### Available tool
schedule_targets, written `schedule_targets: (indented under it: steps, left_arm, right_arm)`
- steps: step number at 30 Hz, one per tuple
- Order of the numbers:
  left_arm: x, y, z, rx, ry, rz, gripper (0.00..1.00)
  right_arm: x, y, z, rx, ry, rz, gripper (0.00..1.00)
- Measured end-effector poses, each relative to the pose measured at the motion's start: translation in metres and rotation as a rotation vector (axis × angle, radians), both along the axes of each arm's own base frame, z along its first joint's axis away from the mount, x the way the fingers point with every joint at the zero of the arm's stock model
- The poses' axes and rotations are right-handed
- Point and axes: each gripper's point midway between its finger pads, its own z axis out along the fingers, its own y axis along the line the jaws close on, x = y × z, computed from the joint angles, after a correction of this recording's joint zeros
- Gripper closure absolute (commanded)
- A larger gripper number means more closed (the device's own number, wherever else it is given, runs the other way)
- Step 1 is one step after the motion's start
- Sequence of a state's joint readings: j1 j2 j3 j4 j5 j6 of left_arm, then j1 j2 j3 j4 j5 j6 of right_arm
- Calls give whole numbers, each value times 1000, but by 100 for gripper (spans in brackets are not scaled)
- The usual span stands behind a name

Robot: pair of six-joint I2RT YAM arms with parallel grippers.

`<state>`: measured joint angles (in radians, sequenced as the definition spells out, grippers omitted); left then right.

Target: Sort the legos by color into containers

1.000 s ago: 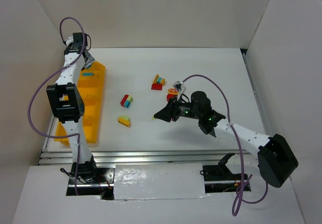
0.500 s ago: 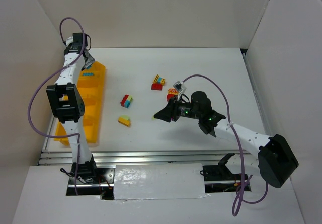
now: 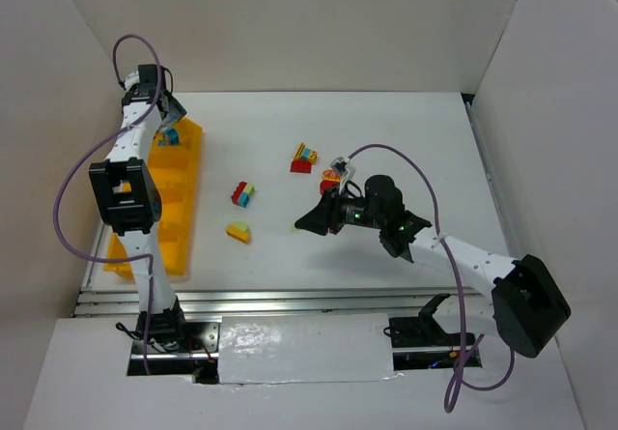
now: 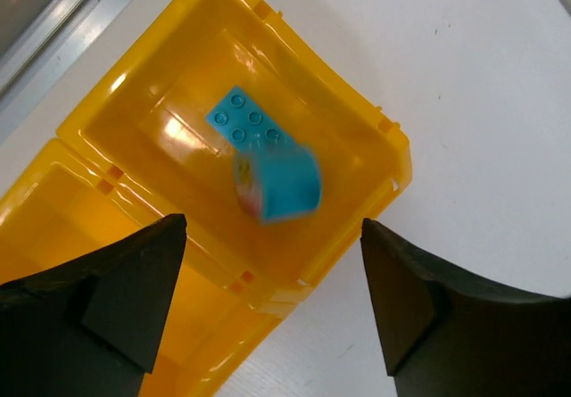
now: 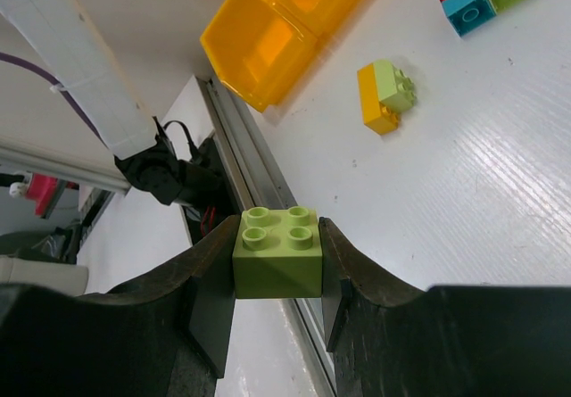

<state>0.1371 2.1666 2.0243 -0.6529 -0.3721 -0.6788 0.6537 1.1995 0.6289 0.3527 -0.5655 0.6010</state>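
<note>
My left gripper (image 4: 272,227) hangs open over the end compartment of the yellow-orange tray (image 4: 357,125) of containers. A teal lego (image 4: 278,183), blurred, is loose between and beyond the fingers, over a flat teal lego (image 4: 248,122) lying in that compartment. In the top view this gripper (image 3: 166,113) is at the tray's (image 3: 183,217) far end. My right gripper (image 5: 277,236) is shut on a pale green lego (image 5: 277,270), studs up, and sits mid-table (image 3: 307,223). Loose clumps: red-teal-green (image 3: 242,193), yellow-green (image 3: 238,231), red-yellow-teal (image 3: 304,157).
A red and yellow piece (image 3: 333,177) lies partly behind the right arm's wrist. White walls enclose the table on three sides. An aluminium rail (image 3: 290,300) runs along the near edge. The tray's nearer compartments (image 5: 277,31) show nothing inside from the right wrist view.
The left gripper has opened and let go of the teal lego, which now drops into the far compartment. The right arm and its green lego have barely moved.
</note>
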Motion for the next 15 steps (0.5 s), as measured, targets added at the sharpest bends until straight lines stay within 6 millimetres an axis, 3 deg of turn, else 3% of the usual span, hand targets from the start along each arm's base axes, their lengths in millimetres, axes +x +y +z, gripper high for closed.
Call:
schedule_targets:
  steps: [1,6,10,12,15]
  left_arm:
    - [1,0,-1,0,-1,3,1]
    - [3,0,-8,-6,12,0,0]
    - [-5,-14,7,-36,-24,-39,0]
    - [-29,-33,23,-63,-39,-82,0]
    - [-69,-90,71,-121,-168,-231,1]
  right_arm:
    - [0,0,-1,-1,2,1,100]
    - [0,0,-2,-4,5,1,100]
    - [2,0,-6,-13,13,-10,100]
    - [4,0,-9,-19,24,-19,100]
    - [7,0,-13,-20,48,-31,100]
